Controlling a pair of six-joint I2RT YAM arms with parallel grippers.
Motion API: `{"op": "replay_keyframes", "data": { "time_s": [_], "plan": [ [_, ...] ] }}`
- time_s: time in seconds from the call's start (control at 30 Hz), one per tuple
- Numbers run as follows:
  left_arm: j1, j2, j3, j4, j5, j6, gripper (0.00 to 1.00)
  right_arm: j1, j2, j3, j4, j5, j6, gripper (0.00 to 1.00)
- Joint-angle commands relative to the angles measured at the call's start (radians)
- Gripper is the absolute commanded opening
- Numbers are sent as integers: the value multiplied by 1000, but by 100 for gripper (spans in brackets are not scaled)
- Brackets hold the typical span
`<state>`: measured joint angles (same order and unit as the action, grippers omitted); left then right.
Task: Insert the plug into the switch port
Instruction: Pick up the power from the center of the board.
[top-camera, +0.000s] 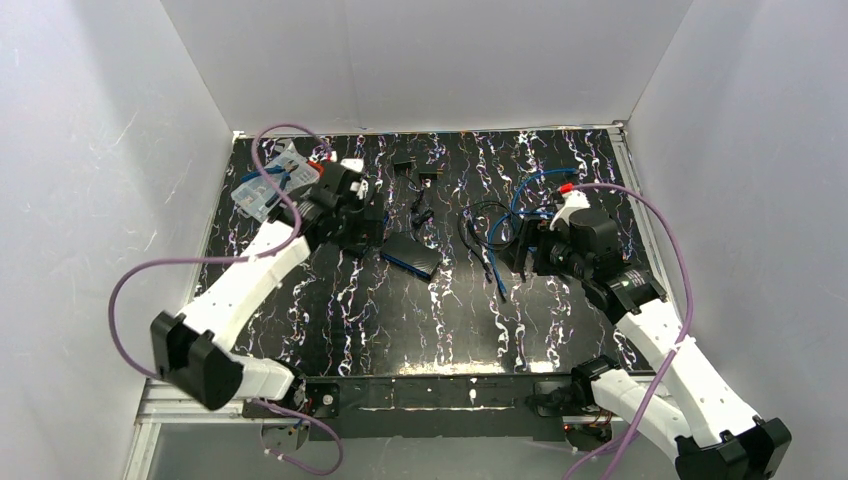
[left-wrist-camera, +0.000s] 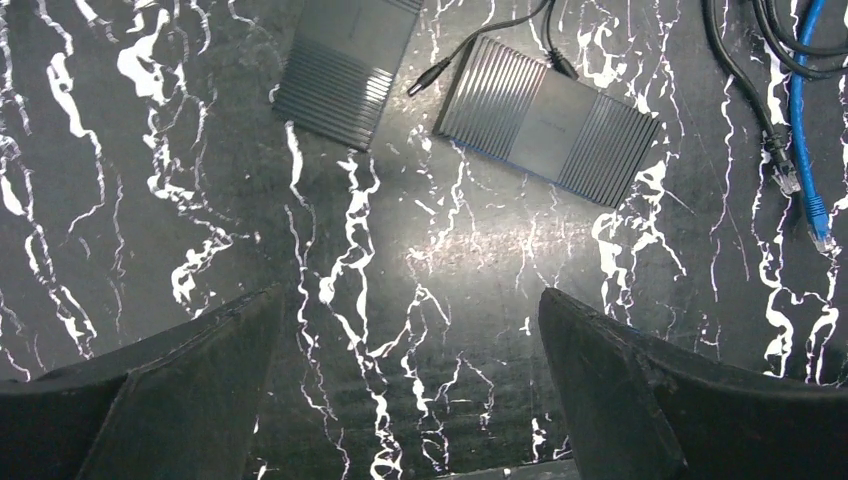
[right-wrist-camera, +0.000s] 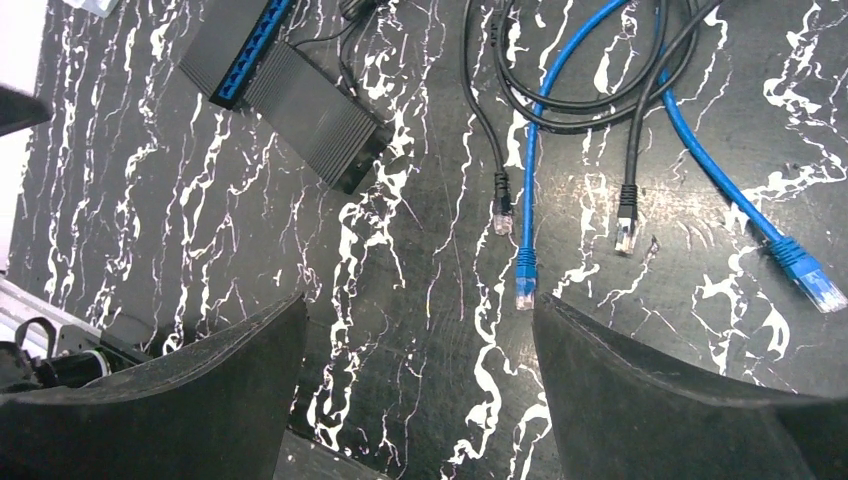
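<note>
Right wrist view: dark ribbed network switch with blue port row (right-wrist-camera: 290, 95) lies flat on black white-veined tabletop (right-wrist-camera: 400, 400). Blue cable plug (right-wrist-camera: 525, 290) lies loose on tabletop right of switch, well apart from it, just beside black cable's clear plug (right-wrist-camera: 502, 220). Right gripper (right-wrist-camera: 418, 305) fingers spread wide, empty, hovering right of switch. Left gripper (left-wrist-camera: 408, 300) fingers apart, empty, hovering left of switch.
</note>
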<state>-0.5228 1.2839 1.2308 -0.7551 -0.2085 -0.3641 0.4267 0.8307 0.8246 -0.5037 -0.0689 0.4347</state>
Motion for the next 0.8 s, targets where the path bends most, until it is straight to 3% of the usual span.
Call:
{"op": "replay_keyframes", "data": {
  "time_s": [0.0, 0.3, 0.77],
  "plan": [
    [10, 148, 131, -66, 75, 20, 100, 6, -11, 35, 62, -31, -6, 88],
    [12, 425, 344, -38, 181, 54, 99, 6, -81, -11, 41, -7, -3, 88],
    [12, 770, 654, -12, 195, 87, 99, 6, -179, -52, -1, -1, 5, 88]
  ]
}}
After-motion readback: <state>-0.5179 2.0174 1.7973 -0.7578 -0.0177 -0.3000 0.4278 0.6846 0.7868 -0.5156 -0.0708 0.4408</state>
